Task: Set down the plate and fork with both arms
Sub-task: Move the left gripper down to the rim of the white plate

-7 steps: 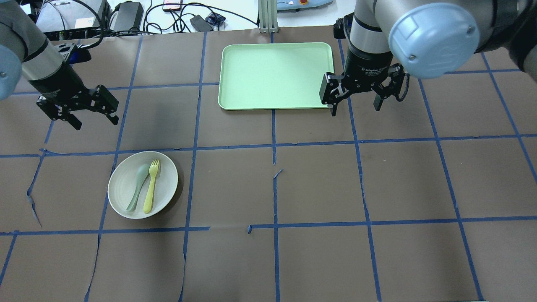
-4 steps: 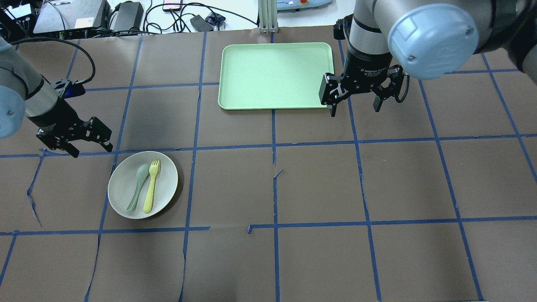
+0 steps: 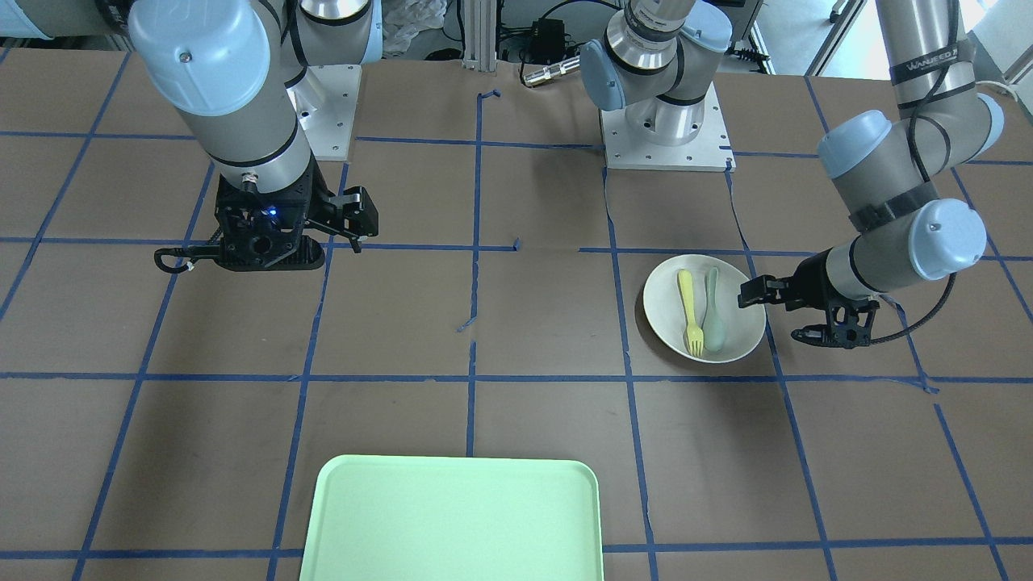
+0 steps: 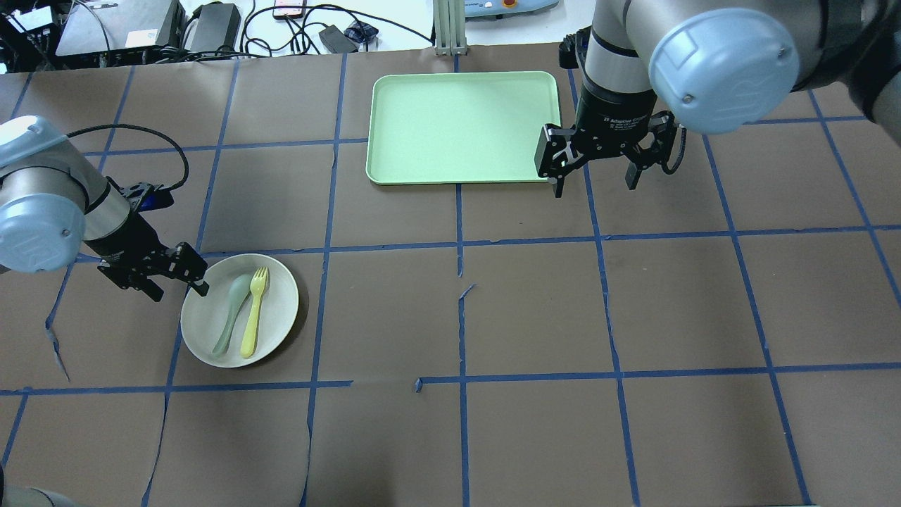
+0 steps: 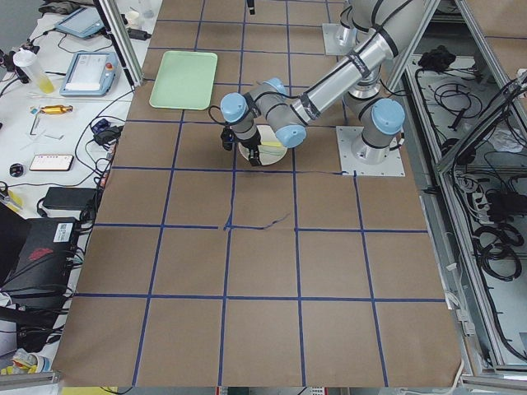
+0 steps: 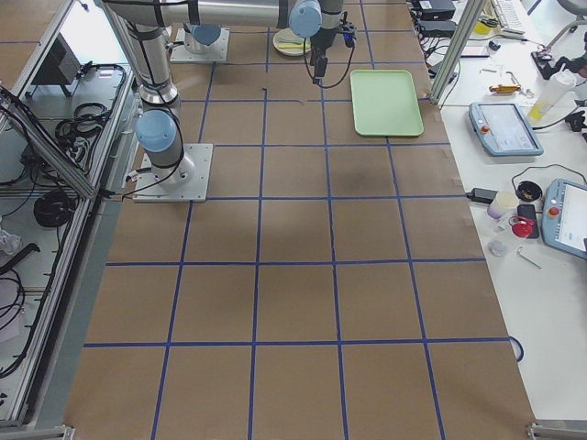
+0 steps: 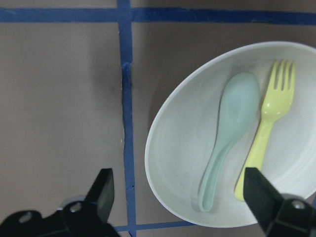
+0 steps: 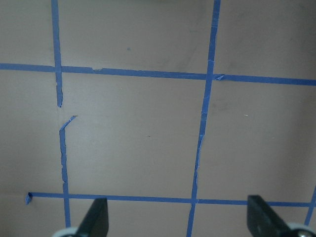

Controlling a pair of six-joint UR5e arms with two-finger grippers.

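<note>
Since the left gripper [image 4: 177, 291], jaws wide, has dropped from upper left to the plate [image 4: 281, 310], grasping looks next; the right gripper [image 4: 595, 184] hangs wide.

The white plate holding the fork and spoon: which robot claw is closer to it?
Left. The left gripper hovers open at the plate's rim; the right gripper hangs far off, beside the green tray's corner.

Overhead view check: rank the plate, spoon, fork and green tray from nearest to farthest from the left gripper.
From the left gripper:
1. plate, its rim beside one finger.
2. spoon, on the plate's gripper side.
3. fork, just beyond the spoon.
4. tray, far across the table at the far edge.
</note>
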